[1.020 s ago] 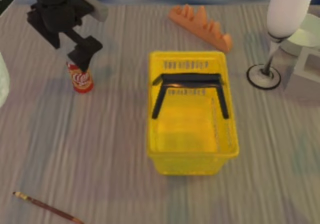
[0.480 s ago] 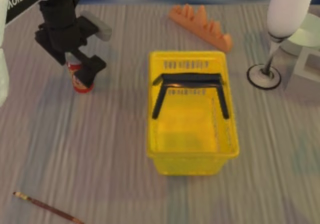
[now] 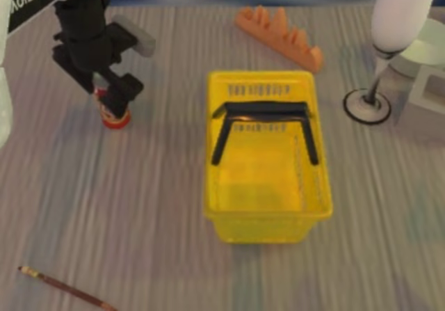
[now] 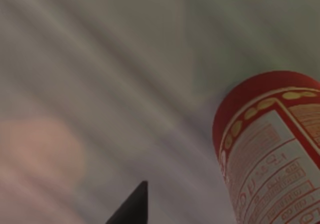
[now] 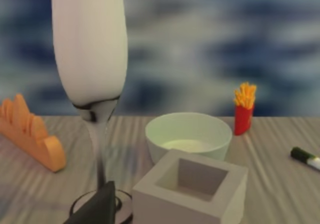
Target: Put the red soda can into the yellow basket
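Cans: one can (image 3: 115,118), under left gripper (image 3: 113,104); grip unclear.
Baskets: one basket (image 3: 267,225).
Right wrist only: fries (image 5: 244,107), marker (image 5: 306,158).

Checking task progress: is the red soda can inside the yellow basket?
No, the red soda can stands on the table left of the yellow basket.

Bare table (image 3: 167,186) lies between red soda can (image 3: 115,118) and yellow basket (image 3: 268,156).

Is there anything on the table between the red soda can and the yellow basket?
Nothing visible does. The red soda can stands under the left tool, and only bare table lies between it and the yellow basket.
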Motion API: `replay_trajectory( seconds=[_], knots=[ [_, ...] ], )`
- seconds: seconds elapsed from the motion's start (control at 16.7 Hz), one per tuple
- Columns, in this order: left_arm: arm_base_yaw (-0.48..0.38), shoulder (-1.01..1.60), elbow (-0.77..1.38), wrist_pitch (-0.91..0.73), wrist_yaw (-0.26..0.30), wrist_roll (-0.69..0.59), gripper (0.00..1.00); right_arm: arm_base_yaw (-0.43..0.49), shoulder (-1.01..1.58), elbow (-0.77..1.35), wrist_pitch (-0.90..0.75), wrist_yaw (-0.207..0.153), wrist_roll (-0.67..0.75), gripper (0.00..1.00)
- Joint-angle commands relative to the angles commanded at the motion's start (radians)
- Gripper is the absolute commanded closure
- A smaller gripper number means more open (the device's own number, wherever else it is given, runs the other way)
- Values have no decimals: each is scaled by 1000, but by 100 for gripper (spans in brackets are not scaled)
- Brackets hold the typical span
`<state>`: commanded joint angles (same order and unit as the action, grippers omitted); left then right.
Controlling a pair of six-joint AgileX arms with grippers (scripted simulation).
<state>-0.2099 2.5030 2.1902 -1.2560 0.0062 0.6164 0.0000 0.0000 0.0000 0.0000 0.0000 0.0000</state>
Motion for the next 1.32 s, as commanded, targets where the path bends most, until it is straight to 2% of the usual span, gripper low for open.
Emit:
replay_trajectory(
  seconds=[0.48, 1.08, 1.2, 1.32],
  knots=[
    [0, 0, 0, 0, 0, 0, 98, 0, 0, 0, 0, 0, 0, 0],
    [1, 0, 0, 0, 0, 2, 100, 0, 0, 0, 0, 0, 0, 0],
    [-2, -3, -14, 30, 21, -7, 100, 0, 0, 0, 0, 0, 0, 0],
    [-8, -10, -45, 100, 71, -28, 100, 0, 0, 0, 0, 0, 0, 0]
  ],
)
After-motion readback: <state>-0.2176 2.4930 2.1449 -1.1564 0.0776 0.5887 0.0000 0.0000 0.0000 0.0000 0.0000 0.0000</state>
